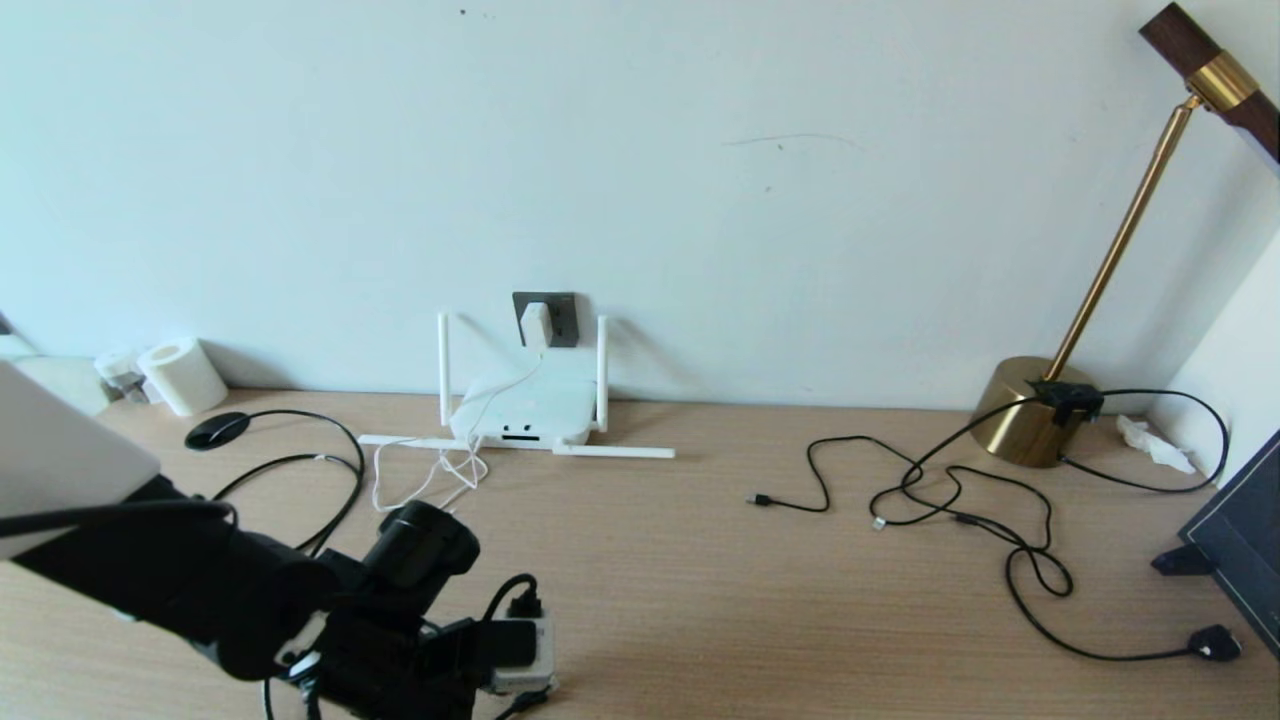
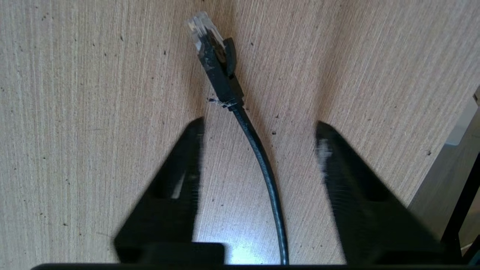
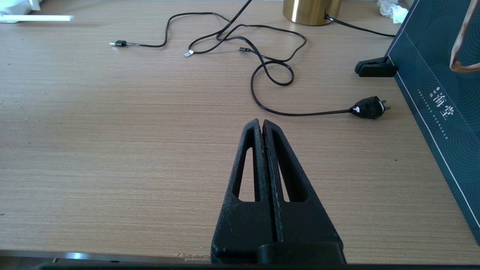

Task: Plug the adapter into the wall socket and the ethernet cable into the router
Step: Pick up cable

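The white adapter (image 1: pixel 537 323) sits in the dark grey wall socket (image 1: pixel 560 305), and its thin white cord (image 1: pixel 430 475) trails down to the table. The white router (image 1: pixel 522 408) lies below the socket, with two antennas upright and two flat on the table. My left arm (image 1: pixel 400 610) reaches down over the table's front left. My left gripper (image 2: pixel 259 123) is open just above the wood. The black ethernet cable (image 2: pixel 262 161) runs between its fingers without touching them, and its clear-tipped plug (image 2: pixel 213 56) lies just beyond the tips. My right gripper (image 3: pixel 261 122) is shut on nothing, low over bare table.
Thin black cables (image 1: pixel 950 500) sprawl on the right, ending in a black power plug (image 1: pixel 1215 643). A brass lamp base (image 1: pixel 1035 412) stands at the back right and a dark blue box (image 3: pixel 438 93) at the right edge. A paper roll (image 1: pixel 183 375) is at the back left.
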You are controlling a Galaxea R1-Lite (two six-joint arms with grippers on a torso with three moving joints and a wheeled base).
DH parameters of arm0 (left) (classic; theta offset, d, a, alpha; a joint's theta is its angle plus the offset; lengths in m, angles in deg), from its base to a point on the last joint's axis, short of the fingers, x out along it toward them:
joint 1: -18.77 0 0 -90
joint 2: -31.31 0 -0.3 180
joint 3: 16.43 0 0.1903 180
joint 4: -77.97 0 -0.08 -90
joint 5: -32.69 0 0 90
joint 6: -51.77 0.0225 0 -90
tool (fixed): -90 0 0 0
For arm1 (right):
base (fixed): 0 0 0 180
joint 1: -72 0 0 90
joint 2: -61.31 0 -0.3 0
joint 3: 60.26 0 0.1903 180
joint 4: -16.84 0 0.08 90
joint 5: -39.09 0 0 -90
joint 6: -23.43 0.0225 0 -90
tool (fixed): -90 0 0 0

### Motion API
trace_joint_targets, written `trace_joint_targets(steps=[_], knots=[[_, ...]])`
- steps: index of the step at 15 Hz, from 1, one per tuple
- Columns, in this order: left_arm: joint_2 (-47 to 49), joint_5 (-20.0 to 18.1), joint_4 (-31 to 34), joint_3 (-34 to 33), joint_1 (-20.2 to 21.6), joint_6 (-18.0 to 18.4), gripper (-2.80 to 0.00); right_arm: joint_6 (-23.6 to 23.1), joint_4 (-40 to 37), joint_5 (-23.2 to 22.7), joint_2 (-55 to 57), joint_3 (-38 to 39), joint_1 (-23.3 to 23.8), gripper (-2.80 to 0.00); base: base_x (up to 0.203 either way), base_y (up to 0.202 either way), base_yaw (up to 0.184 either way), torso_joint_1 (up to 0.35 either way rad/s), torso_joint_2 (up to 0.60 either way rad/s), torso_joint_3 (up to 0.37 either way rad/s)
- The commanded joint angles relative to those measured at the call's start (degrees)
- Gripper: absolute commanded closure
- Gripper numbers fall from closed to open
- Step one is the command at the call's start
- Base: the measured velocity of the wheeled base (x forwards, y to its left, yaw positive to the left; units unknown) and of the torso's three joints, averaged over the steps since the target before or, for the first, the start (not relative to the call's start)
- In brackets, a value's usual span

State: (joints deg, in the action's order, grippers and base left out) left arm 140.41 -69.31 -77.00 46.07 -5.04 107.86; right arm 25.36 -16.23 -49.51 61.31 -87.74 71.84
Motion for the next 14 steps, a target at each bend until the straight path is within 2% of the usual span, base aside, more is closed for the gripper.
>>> trace_joint_targets(steps=[1, 7, 10, 14], knots=[[0.6, 0.0, 0.1, 0.1, 0.0, 0.2, 0.0, 0.0, -0.1, 0.0, 0.1, 0.0, 0.0, 0.0, 0.0, 0.0, 0.0, 0.0, 0.0, 0.0], [-0.3, 0.1, 0.1, -1.1, -0.1, -0.4, 0.0, 0.0, -0.1, 0.0, 0.1, 0.0, 0.0, 0.0, 0.0, 0.0, 0.0, 0.0, 0.0, 0.0], [-3.9, -0.3, -0.2, 0.2, -0.2, -0.6, 0.0, 0.0, -0.1, 0.0, 0.0, 0.0, 0.0, 0.0, 0.0, 0.0, 0.0, 0.0, 0.0, 0.0], [-10.1, -0.5, -0.3, 11.1, -0.2, -1.4, 0.0, 0.0, -0.1, 0.0, 0.0, 0.0, 0.0, 0.0, 0.0, 0.0, 0.0, 0.0, 0.0, 0.0]])
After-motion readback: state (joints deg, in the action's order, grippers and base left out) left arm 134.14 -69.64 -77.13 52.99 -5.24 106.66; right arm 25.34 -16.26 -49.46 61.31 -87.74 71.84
